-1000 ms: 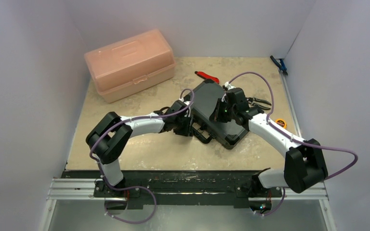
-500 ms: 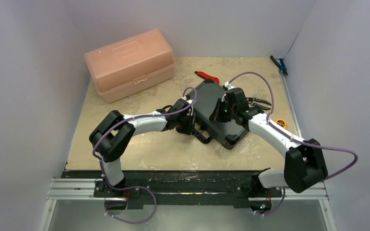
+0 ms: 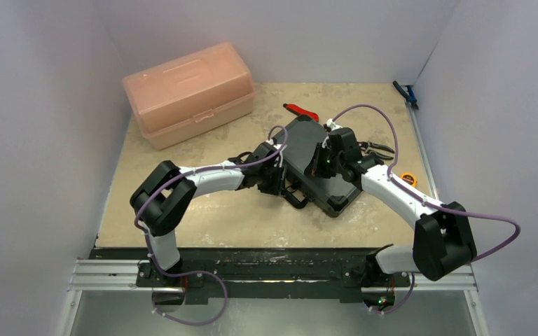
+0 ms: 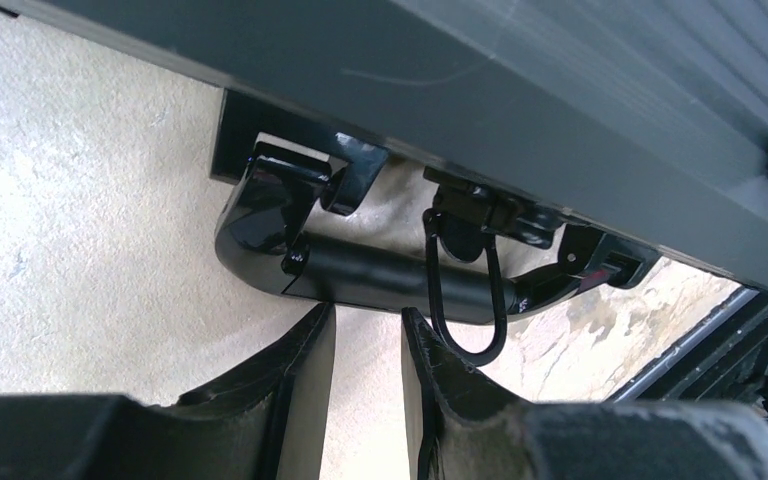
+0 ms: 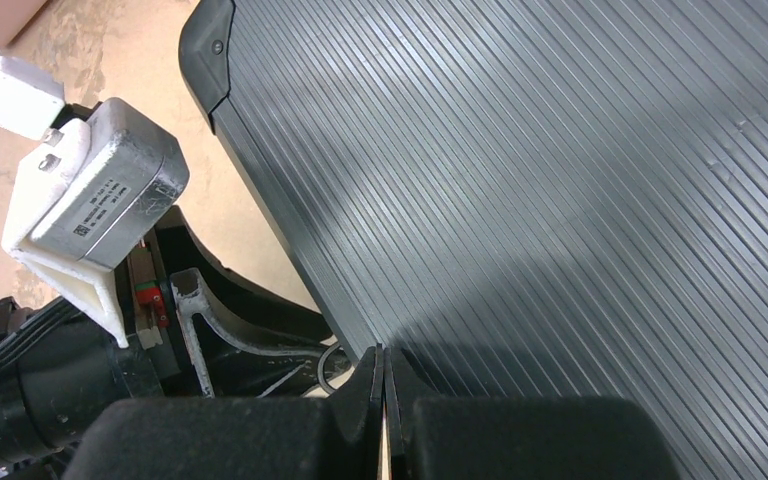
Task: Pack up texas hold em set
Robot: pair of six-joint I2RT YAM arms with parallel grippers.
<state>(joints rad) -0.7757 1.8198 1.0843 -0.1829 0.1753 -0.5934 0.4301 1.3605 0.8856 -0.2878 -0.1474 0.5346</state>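
Note:
The black briefcase (image 3: 315,164) lies closed in the middle of the table. Its ribbed lid (image 5: 560,180) fills the right wrist view. My right gripper (image 3: 322,159) is shut and empty, its tips (image 5: 383,365) at the lid's near edge. My left gripper (image 3: 280,180) is at the case's handle side. Its fingers (image 4: 368,320) stand a little apart with nothing between them, just short of the black handle (image 4: 380,275). A wire latch loop (image 4: 465,300) hangs over the handle by the right finger. The chip stacks, dice and orange disc are out of view.
A translucent pink box (image 3: 189,91) stands at the back left. A red-handled tool (image 3: 301,110) lies behind the case, black pliers (image 3: 378,148) to its right, and a yellow tape measure (image 3: 409,179) by the right arm. A blue tool (image 3: 406,93) lies at the back right wall.
My left arm has edged slightly right, closer to the case's handle side. The right arm and the case have not moved.

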